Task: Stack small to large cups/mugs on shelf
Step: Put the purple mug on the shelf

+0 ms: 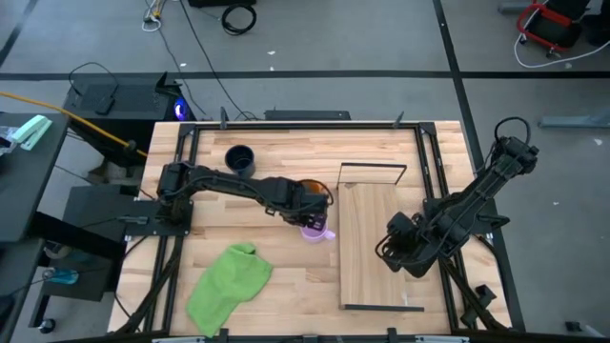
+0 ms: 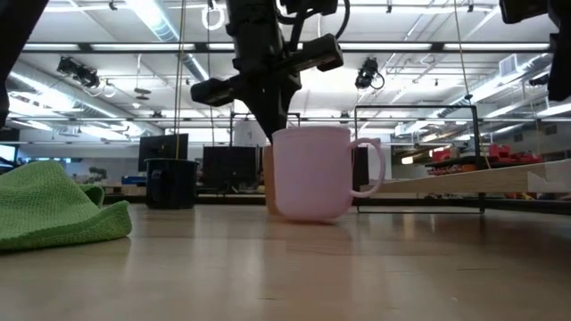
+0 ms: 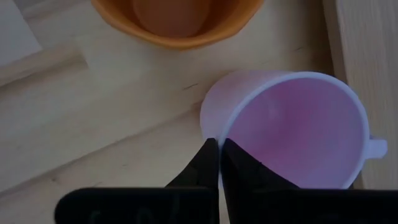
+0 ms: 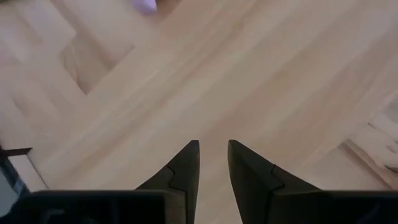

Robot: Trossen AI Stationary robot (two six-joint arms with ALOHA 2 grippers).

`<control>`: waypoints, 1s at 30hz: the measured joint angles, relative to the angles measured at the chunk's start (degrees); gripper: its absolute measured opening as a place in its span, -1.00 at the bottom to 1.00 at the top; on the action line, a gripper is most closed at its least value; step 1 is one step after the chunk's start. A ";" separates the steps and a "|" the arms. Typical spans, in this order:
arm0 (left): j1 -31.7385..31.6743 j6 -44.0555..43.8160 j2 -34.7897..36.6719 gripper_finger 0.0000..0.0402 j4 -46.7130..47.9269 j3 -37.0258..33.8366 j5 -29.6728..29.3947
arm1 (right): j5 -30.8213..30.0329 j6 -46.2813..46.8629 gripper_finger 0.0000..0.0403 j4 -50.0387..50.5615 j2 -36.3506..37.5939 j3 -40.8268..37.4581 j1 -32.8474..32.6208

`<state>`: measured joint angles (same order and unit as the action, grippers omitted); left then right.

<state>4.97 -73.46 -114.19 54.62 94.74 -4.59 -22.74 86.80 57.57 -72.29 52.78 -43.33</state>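
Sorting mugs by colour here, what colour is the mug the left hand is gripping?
Light purple mug, clearest in the left wrist view.

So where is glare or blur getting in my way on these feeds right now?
Low view: bright ceiling lights backlight the scene, so the left gripper shows as a silhouette above the purple mug. Left wrist view: the orange mug is soft; the purple rim stays clear. Right wrist view: the wood is blurred. High view: even light, no glare.
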 joint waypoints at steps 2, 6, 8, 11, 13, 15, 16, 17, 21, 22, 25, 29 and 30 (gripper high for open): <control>0.26 -0.89 0.00 -0.95 0.39 0.00 -0.22 | -0.17 -0.04 -0.55 0.04 0.00 0.27 0.00; 0.86 -2.24 0.00 -0.95 0.85 0.00 -1.64 | -1.07 -0.55 -0.55 -0.12 0.00 1.22 0.00; 1.19 -3.04 0.00 -0.95 1.48 0.00 -2.84 | -1.37 -0.74 -0.55 -0.12 0.00 1.49 0.00; 1.49 -4.24 0.00 -0.95 2.82 0.00 -3.30 | -1.66 -0.80 -0.55 -0.30 0.00 1.57 0.00; 1.75 -5.09 0.00 -0.94 3.07 0.00 -3.31 | -1.66 -0.82 -0.55 -0.59 0.00 1.57 0.00; 2.06 -5.41 0.04 -0.95 3.34 0.00 -3.33 | -1.66 -0.82 -0.55 -0.55 0.00 1.57 0.00; 2.12 -5.39 0.04 -0.95 3.30 0.00 -3.31 | -1.66 -0.82 -0.55 -0.55 0.00 1.57 0.00; 2.27 -5.41 0.04 -0.95 3.29 0.00 -3.34 | -1.66 -0.82 -0.55 -0.57 0.00 1.57 0.00; 2.45 -5.43 0.04 -0.92 3.27 0.00 -3.93 | -1.68 -0.82 -0.55 -0.55 0.00 1.57 0.00; 2.46 -5.41 0.04 -0.89 3.20 0.00 -4.02 | -1.68 -0.82 -0.55 -0.55 0.00 1.57 0.00; 2.65 -5.41 0.04 -0.82 2.94 0.00 -4.44 | -1.68 -0.82 -0.55 -0.58 0.00 1.59 0.00; 2.77 -5.04 0.07 -0.79 2.77 0.02 -4.43 | -1.68 -0.82 -0.55 -0.58 0.00 1.59 0.00; 2.78 -4.94 0.07 -0.78 2.56 0.02 -4.43 | -1.68 -0.82 -0.55 -0.60 0.00 1.59 0.00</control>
<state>7.75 -78.41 -114.13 57.18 94.76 -9.02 -24.43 85.97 56.97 -72.29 54.37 -43.33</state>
